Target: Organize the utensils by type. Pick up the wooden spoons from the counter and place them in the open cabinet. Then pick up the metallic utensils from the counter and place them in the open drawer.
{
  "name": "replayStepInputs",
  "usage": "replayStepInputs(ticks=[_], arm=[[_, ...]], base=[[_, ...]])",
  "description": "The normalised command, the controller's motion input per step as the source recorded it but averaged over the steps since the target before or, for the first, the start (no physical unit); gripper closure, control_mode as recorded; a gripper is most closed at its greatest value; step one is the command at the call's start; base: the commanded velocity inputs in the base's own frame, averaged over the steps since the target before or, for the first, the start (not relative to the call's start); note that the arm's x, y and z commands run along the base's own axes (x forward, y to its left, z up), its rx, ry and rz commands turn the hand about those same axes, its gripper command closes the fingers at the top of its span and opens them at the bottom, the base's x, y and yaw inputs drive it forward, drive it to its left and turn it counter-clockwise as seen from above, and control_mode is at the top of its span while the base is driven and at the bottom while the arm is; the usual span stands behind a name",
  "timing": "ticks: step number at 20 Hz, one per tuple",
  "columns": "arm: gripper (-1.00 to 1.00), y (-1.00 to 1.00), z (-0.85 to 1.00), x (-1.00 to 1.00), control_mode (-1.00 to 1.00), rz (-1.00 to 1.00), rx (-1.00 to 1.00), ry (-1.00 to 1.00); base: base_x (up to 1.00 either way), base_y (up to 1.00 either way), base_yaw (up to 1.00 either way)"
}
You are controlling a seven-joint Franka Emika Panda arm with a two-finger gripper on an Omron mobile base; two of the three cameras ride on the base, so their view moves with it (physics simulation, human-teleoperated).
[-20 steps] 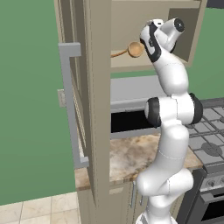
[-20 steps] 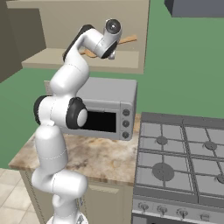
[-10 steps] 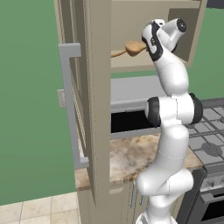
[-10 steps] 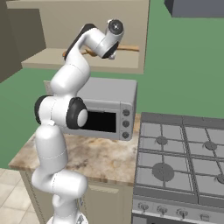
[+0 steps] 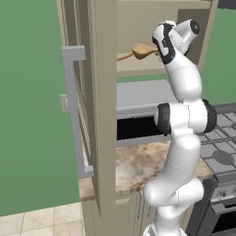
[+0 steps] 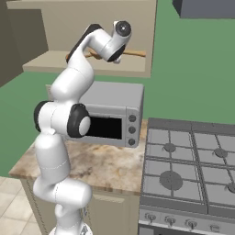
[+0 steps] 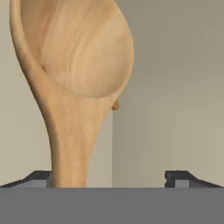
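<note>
My end effector [image 7: 112, 177] stood spread, the spoon [image 7: 76, 74] at the hand view's upper left, seemingly lying free on the cabinet [image 5: 152, 27] shelf.

A grey microwave [image 6: 114, 114] stands well below the gripper [image 6: 120, 58]; a gas stove [image 6: 190, 170] lies lower, beside it.

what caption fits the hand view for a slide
Open hand behind a pale wooden spoon inside the cabinet.
</note>
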Motion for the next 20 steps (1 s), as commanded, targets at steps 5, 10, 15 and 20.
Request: replayStepInputs(ticks=[5,10,15,20], arm=[[-1.00,0.00,-0.36,0.01,-1.00,0.00,0.04,0.00],[-1.00,0.00,-0.20,0.25,-1.00,0.00,0.03,0.01],[-1.00,0.05,-0.17,0.19,-1.00,0.03,0.05,0.02],[-1.00,0.14,-0.24,0.10,-1.00,0.06,0.05,0.01]], base=[[0.00,0.00,0.00],[0.00,0.00,0.00],[0.00,0.00,0.00],[0.00,0.00,0.00]])
